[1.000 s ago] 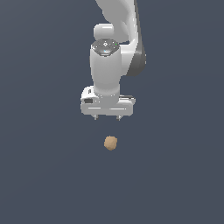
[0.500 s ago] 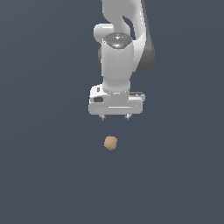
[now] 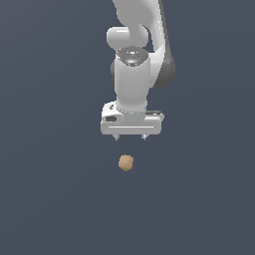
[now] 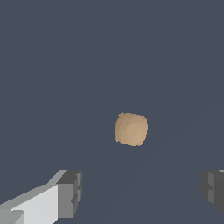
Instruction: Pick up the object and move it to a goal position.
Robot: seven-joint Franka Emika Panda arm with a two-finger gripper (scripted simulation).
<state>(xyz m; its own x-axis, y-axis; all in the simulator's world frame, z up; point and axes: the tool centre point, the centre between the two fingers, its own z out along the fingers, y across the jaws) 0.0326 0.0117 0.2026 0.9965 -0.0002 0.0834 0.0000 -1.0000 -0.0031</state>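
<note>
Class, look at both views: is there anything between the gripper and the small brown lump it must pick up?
Nothing visible. The open gripper hangs apart from the brown lump, with only bare dark surface showing around the lump in both views.

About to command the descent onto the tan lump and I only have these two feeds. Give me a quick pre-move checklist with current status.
1. Jaws open wider than the object: ok. In the wrist view the fingertips stand far apart, and the gripper is empty.
2. Object in sight in both views: ok.
3. Object between the finger lines: ok in the wrist view, where it sits between the two tips.
4. Gripper clear of the object: ok, a visible gap separates them in the exterior view.
5. Path free of other things: ok, nothing else shows near it.
6. Goal position located: cannot tell, no marker is visible.
</note>
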